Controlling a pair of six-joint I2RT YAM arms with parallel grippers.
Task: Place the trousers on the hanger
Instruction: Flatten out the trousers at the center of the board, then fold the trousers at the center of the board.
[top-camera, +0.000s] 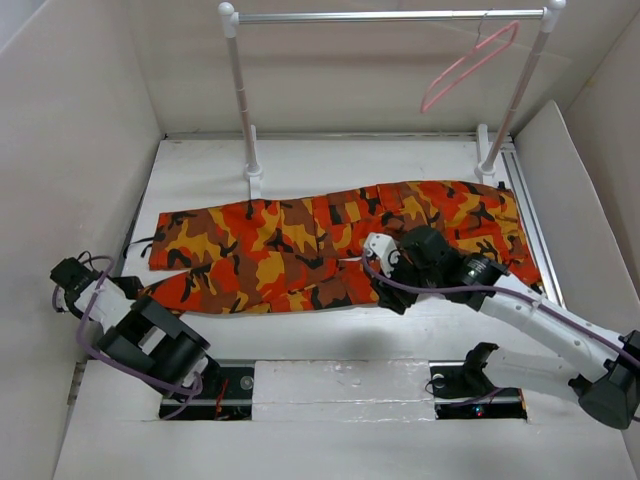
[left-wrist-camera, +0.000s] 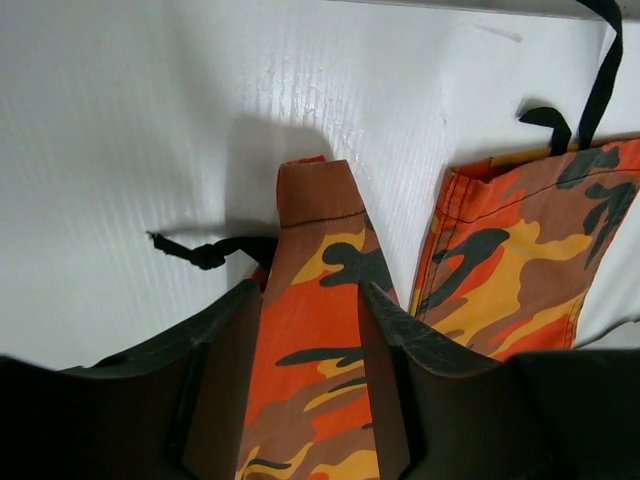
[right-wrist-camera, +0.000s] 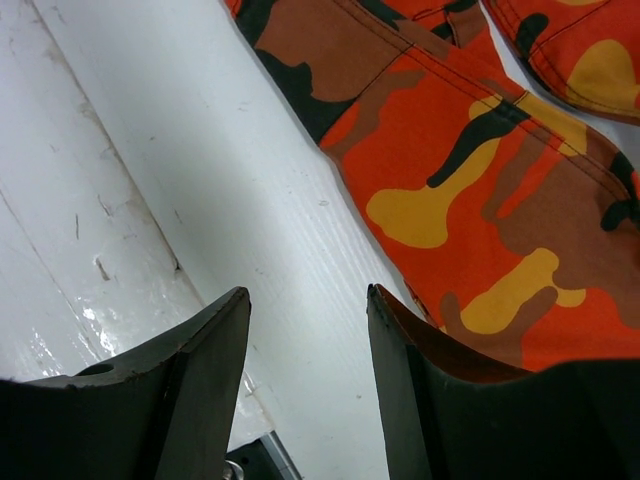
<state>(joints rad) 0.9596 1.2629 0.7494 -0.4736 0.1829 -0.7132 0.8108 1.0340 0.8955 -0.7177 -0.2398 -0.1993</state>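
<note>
The camouflage trousers lie flat across the table, waist to the right and legs to the left. My left gripper is at the tip of the near leg. In the left wrist view its fingers are still open around a narrow bunched strip of that leg's cuff, with a dark drawstring beside it. My right gripper hovers open at the trousers' near edge. Only bare table shows between its fingers, and the cloth lies just to their right. The pink hanger hangs tilted on the rail, far right.
A metal rail on two white posts stands at the back of the table. White walls close in the left, right and back. A metal track runs along the right edge. The arm bases sit in slots at the near edge.
</note>
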